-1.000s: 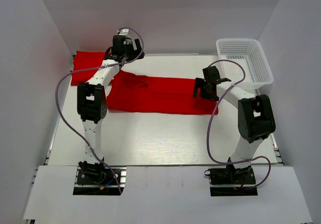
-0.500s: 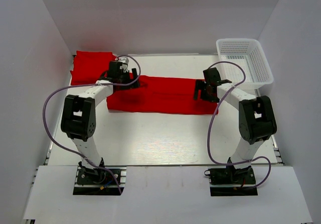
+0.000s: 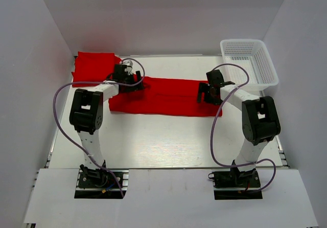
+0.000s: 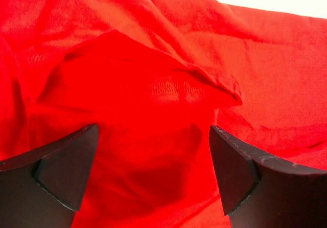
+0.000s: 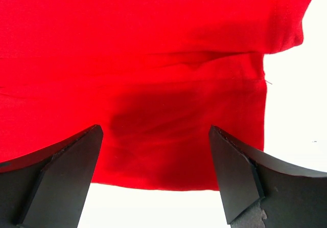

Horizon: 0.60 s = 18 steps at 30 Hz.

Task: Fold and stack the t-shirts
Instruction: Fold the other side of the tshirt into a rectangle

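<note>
White walls surround a white table (image 3: 168,141), across whose far half a long t-shirt (image 3: 168,97) lies stretched in a flat red band from left to right. A second t-shirt (image 3: 92,67) lies in the far-left corner; the left arm hides whether the two touch. The left hand (image 3: 130,77) is low over the band's left end, its fingers (image 4: 61,166) spread wide either side of a raised, wrinkled fold of cloth. The right hand (image 3: 208,92) is over the band's right end, fingers (image 5: 56,172) likewise spread apart above the hem, gripping nothing. A white mesh basket (image 3: 250,59) stands at the far-right corner.
</note>
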Each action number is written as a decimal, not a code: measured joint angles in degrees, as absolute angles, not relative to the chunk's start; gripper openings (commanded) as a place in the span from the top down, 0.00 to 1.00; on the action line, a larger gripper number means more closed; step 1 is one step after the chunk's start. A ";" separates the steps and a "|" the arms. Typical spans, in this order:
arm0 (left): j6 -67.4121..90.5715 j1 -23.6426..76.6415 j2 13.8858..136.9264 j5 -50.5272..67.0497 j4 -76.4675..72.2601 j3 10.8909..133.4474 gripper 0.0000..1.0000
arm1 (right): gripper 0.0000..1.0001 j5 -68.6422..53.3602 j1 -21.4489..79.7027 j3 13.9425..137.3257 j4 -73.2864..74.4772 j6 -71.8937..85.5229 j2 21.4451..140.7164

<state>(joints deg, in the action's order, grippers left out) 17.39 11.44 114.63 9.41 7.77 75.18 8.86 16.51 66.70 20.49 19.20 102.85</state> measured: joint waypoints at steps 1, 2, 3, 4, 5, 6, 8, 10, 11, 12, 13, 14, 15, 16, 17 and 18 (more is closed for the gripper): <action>17.41 11.44 114.98 9.39 7.29 75.40 0.01 | 0.10 8.86 16.51 66.70 20.49 19.20 102.94; 17.43 11.44 115.35 9.32 6.98 75.48 0.01 | 0.10 8.86 16.49 66.70 20.49 19.22 103.07; 17.43 11.44 115.92 9.26 6.74 75.64 0.01 | 0.10 8.88 16.49 66.70 20.47 19.22 103.26; 17.45 11.42 116.55 9.08 6.44 76.05 0.01 | 0.10 8.86 16.49 66.70 20.49 19.27 103.50; 17.47 11.42 117.03 8.91 6.13 76.86 0.01 | 0.10 8.88 16.51 66.67 20.49 19.29 103.74; 17.58 11.42 117.78 8.58 5.89 77.78 0.01 | 0.10 8.88 16.51 66.65 20.49 19.42 103.92; 17.74 11.42 119.61 8.10 5.54 79.88 0.01 | 0.10 8.91 16.51 66.59 20.51 19.57 104.09; 17.98 11.42 120.73 7.86 4.78 81.30 0.01 | 0.10 8.91 16.49 66.54 20.56 19.77 104.12; 18.17 11.42 120.99 7.75 4.40 81.47 0.01 | 0.10 8.91 16.51 66.54 20.53 19.92 104.12; 18.48 11.42 121.08 7.62 4.19 81.47 0.01 | 0.10 8.88 16.51 66.52 20.56 20.03 104.12; 18.79 11.42 121.08 7.49 4.05 81.47 0.01 | 0.10 8.88 16.49 66.48 20.56 20.16 104.12; 19.05 11.42 121.08 7.29 3.88 81.49 0.01 | 0.10 8.88 16.51 66.41 20.56 20.36 104.12; 19.40 11.42 121.10 6.98 3.81 81.56 0.01 | 0.10 8.86 16.49 66.17 20.49 20.49 104.12; 19.57 11.42 121.12 6.79 3.84 81.71 0.01 | 0.10 8.86 16.51 65.91 20.53 20.58 104.14; 19.81 11.42 121.36 6.46 3.97 82.26 0.01 | 0.10 8.86 16.51 65.69 20.64 20.64 104.20; 20.01 11.42 121.71 6.15 3.99 83.00 0.01 | 0.10 8.88 16.51 65.54 20.75 20.69 104.29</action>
<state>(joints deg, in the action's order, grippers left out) 20.01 11.42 121.71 6.15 3.99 83.00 8.88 16.51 65.54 20.75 20.69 104.29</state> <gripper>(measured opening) 0.987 0.904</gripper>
